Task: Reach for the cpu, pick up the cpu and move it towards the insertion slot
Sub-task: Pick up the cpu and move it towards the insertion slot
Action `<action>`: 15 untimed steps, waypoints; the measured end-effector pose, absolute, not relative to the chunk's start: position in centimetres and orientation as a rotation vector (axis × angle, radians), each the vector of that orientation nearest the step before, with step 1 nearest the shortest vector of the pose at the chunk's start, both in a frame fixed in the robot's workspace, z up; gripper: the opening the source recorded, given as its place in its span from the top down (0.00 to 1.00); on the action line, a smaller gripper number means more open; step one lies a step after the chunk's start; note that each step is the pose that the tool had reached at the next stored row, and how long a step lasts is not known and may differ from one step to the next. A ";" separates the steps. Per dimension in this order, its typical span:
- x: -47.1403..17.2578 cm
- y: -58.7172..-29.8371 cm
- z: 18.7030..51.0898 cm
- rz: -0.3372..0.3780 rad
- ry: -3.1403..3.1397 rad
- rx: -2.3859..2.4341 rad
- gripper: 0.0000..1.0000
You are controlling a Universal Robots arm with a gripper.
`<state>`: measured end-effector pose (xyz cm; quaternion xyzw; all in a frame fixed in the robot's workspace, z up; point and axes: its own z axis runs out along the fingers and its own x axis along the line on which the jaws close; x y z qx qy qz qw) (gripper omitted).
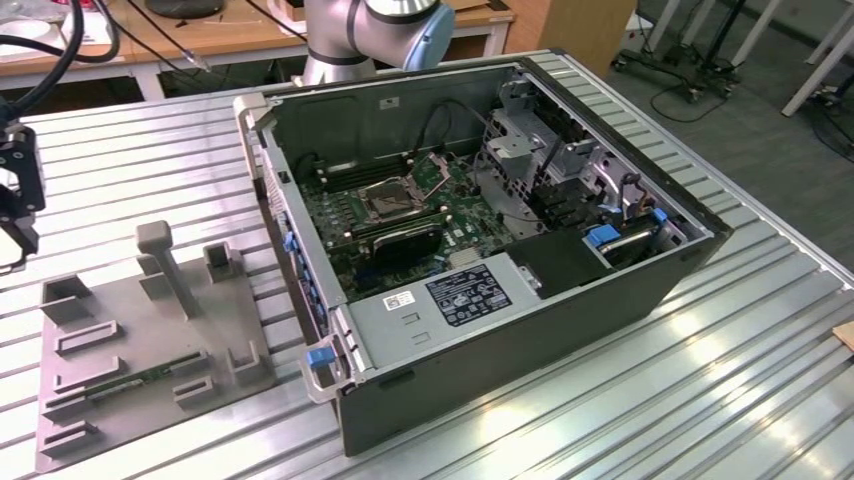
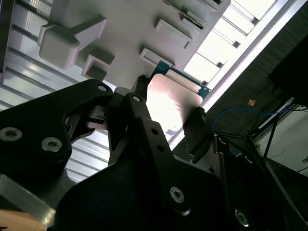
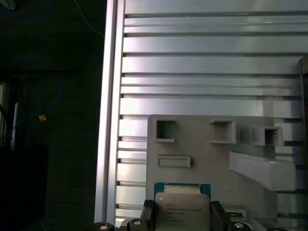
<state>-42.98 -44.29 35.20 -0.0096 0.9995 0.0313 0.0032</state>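
The cpu (image 3: pixel 182 208) is a flat square chip with a pale metal top and a green rim. It sits between the two black fingers (image 3: pixel 147 211) of my gripper (image 3: pixel 182 216), which is shut on it. In the second wrist view the cpu (image 2: pixel 171 103) shows its shiny face, clamped at two opposite edges, above the grey fixture (image 2: pixel 120 29). In the exterior view my gripper (image 1: pixel 14 245) hangs at the far left, above the table. The insertion slot (image 1: pixel 392 203), a metal-framed square socket, lies on the green board inside the open computer case, well to the exterior view's right of the gripper.
The open computer case (image 1: pixel 534 330) stands mid-table with the arm's base (image 1: pixel 350 45) behind it. A grey fixture (image 1: pixel 147 340) with posts and pockets holds a green memory stick (image 1: pixel 127 382). The slotted aluminium table ends at an edge (image 3: pixel 110 120) close to the gripper.
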 end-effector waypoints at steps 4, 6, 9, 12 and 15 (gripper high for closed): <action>-42.9 -44.3 35.2 0.098 3.133 -0.030 0.46; -42.8 -44.3 35.2 0.098 3.134 -0.030 0.46; -42.8 -44.3 35.2 0.098 3.134 -0.030 0.46; -42.7 -44.3 35.2 0.098 3.133 -0.030 0.46; -42.6 -44.3 35.2 0.098 3.133 -0.030 0.46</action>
